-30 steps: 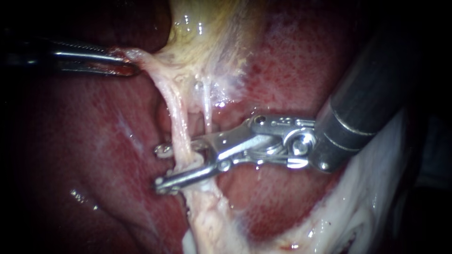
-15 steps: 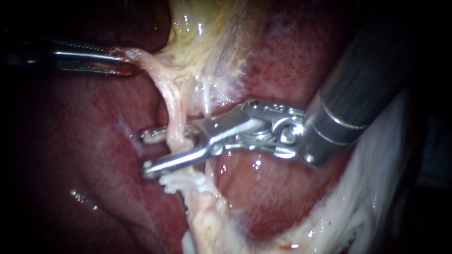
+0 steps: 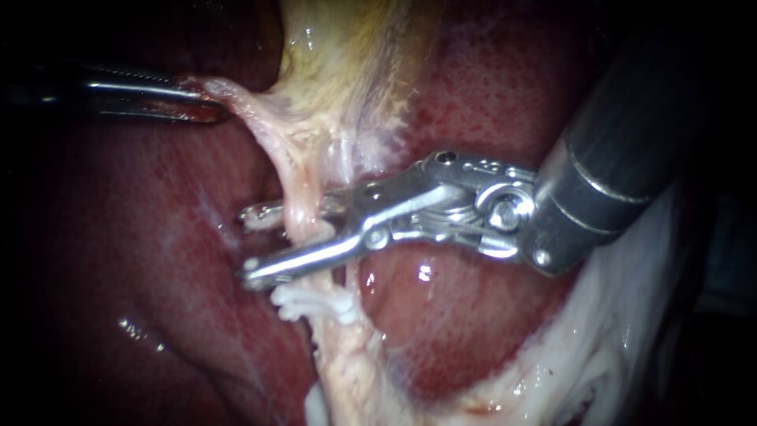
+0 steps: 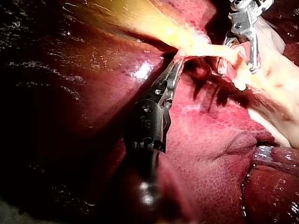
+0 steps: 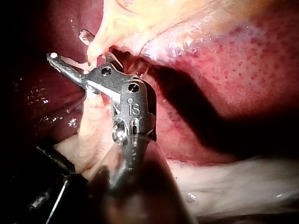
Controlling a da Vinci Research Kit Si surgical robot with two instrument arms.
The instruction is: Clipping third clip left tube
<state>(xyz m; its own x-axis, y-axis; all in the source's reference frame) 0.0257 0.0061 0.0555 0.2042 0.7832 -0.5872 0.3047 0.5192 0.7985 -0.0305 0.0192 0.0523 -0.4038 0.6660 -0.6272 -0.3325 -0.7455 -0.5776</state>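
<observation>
My right instrument (image 3: 251,244) gaped astride the left tube (image 3: 296,207), clips (image 3: 315,301) just beside; I reckoned squaring it first. My left instrument (image 3: 206,102) clenched gallbladder (image 3: 339,71).

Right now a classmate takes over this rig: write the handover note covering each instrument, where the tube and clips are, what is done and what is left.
Left instrument: jaws shut on pale tissue below the gallbladder, holding it taut.
Right instrument: jaws open, straddling the left tube.
Done: white clip sits on the tube just below the lower jaw; how many, I cannot tell.
Left: close the jaws on the tube to set this clip, then back out.
</observation>
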